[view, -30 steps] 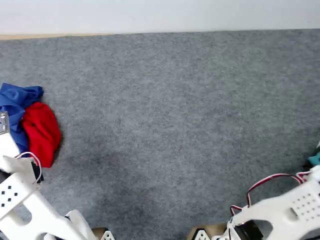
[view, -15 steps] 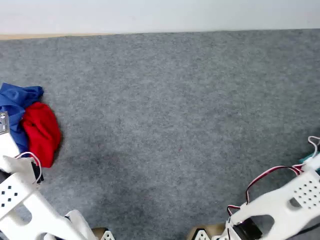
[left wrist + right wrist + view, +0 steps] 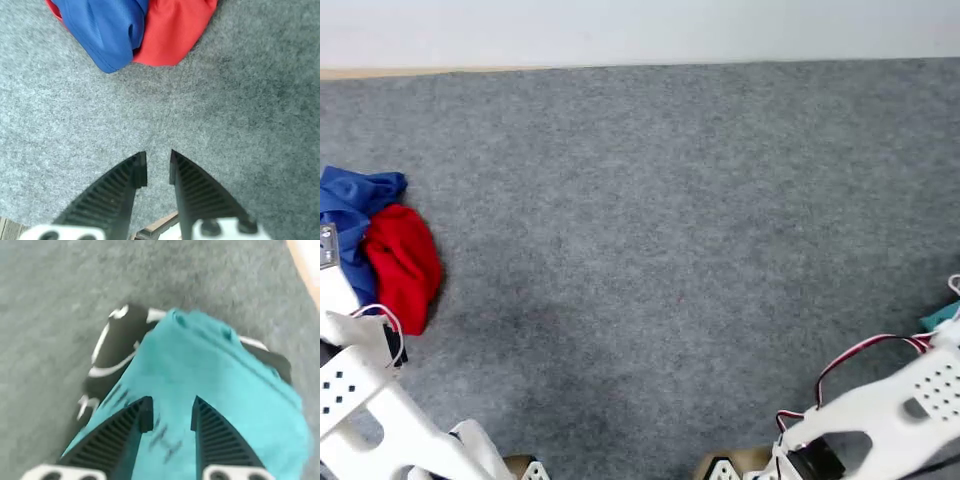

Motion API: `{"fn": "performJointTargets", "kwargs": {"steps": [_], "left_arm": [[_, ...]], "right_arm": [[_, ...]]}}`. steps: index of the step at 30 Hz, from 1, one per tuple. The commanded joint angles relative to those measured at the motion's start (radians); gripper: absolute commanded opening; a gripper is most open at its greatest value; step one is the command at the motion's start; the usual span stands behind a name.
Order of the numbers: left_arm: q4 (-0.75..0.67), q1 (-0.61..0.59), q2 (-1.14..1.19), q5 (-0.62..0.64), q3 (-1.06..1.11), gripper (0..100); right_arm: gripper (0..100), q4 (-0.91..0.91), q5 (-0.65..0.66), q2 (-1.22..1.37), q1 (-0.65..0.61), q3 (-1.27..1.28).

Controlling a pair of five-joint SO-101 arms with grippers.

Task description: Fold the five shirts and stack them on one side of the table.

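A blue shirt (image 3: 355, 200) and a red shirt (image 3: 402, 262) lie crumpled together at the table's left edge. In the left wrist view the blue shirt (image 3: 107, 30) and red shirt (image 3: 175, 30) sit a little beyond my left gripper (image 3: 158, 167), which hovers over bare mat, narrowly open and holding nothing. My right gripper (image 3: 172, 415) is open just above a teal shirt (image 3: 215, 370) that lies over a black shirt (image 3: 117, 355) with white print. A corner of the teal shirt (image 3: 942, 316) peeks out at the right edge of the high view.
A grey felt mat (image 3: 660, 220) covers the table, with a pale wall along its far edge. The left arm (image 3: 360, 400) fills the near left corner and the right arm (image 3: 890, 410) the near right corner.
The right arm has swung outward toward the table's right edge and slightly lower. The left arm and the blue and red shirts have not moved.
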Motion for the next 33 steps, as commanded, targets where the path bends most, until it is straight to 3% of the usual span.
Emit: {"fn": "performJointTargets", "kwargs": {"steps": [1, 7, 15, 25, 33], "left_arm": [[0.025, 0.006, -0.015, -0.003, -0.004, 8], [0.025, 0.008, -0.014, -0.003, -0.004, 8], [0.023, 0.008, -0.014, -0.003, -0.004, 8], [0.023, 0.008, -0.014, -0.003, -0.004, 8], [0.023, 0.008, -0.014, -0.003, -0.008, 8]], "right_arm": [[12.9, -0.165, -0.006, 0.062, 0.010, -0.038], [12.9, -0.208, -0.008, 0.154, 0.002, -0.061], [12.9, -0.008, -0.011, 0.076, -0.015, -0.293], [12.9, 0.455, -0.002, 0.054, 0.033, -0.543], [12.9, 0.456, 0.101, 0.113, 0.143, -0.489]]}}
